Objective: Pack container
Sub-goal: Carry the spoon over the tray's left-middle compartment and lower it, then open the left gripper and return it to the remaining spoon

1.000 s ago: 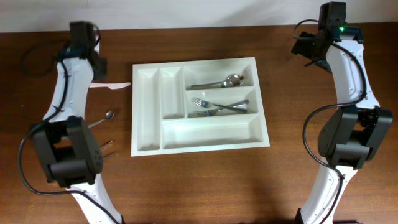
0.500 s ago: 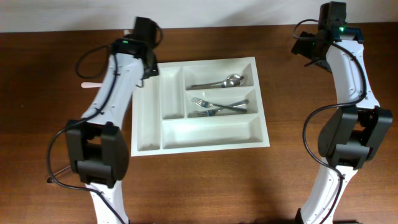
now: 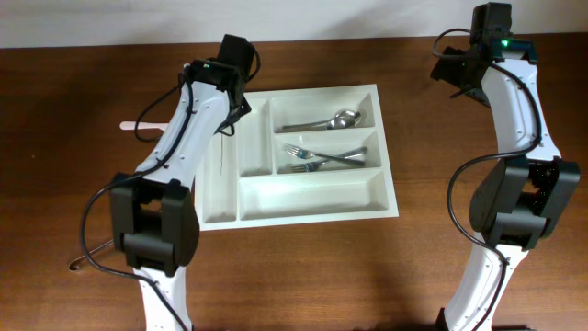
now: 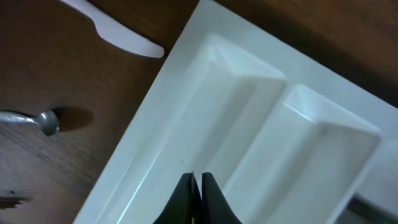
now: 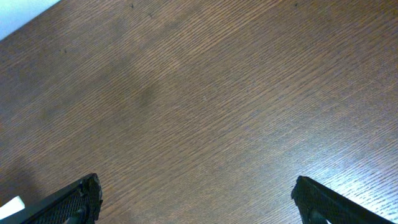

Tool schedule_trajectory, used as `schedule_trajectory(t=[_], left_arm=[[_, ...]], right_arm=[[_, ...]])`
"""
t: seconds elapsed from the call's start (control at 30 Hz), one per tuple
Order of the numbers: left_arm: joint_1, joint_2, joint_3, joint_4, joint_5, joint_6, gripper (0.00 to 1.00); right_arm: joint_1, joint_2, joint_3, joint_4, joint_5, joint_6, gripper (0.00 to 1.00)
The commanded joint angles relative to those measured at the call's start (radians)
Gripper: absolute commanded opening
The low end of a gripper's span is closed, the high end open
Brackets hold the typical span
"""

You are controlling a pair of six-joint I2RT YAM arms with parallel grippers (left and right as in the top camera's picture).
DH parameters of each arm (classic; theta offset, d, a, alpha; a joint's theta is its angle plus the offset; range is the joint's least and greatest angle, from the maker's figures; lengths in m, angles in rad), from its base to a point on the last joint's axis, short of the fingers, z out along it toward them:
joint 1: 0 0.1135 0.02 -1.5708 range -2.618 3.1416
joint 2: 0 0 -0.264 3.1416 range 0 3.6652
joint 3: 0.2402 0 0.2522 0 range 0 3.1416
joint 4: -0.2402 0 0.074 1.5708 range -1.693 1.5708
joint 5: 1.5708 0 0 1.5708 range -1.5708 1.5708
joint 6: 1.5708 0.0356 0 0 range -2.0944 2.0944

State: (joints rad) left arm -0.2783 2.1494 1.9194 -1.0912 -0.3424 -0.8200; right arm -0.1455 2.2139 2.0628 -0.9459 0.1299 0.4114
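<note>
The white cutlery tray lies in the middle of the table. A metal spoon lies in its back long compartment, and two forks lie in the middle one. My left gripper hangs over the tray's left upright compartments. Its jaws are shut with a thin sliver of a utensil edge-on between them. A thin dark line runs from it over the tray. My right gripper is open and holds nothing, its jaws above bare wood at the back right.
A white plastic knife lies on the table left of the tray and shows in the left wrist view. A metal spoon lies on the wood beside the tray's left rim. The overhead view hides it behind my left arm.
My left arm has swung from the far left of the table rightward to over the tray's left compartments. The right arm has not moved.
</note>
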Motion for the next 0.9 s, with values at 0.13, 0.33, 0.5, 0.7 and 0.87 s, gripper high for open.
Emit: schedule_trajectory(t=[0.13,0.33,0.5,0.7,0.87], left_arm=[[0.004,0.077,-0.011,0.010,-0.042,-0.066,0.19],[0.008,0.088,-0.011,0.024,-0.149,-0.065,0.40],[0.050,0.051,0.003,0.002,-0.179,0.052,0.58],[0.139,-0.024,0.004,0.006,-0.178,0.365,0.63],[0.206,-0.033,0.003,0.006,-0.129,0.539,0.62]], right_arm=[[0.000,0.016,0.016,0.000,0.002,0.002,0.99],[0.000,0.016,0.016,0.000,0.002,0.002,0.99],[0.000,0.016,0.016,0.000,0.002,0.002,0.99],[-0.001,0.016,0.016,0.000,0.002,0.002,0.99],[0.000,0.016,0.016,0.000,0.002,0.002,0.99]])
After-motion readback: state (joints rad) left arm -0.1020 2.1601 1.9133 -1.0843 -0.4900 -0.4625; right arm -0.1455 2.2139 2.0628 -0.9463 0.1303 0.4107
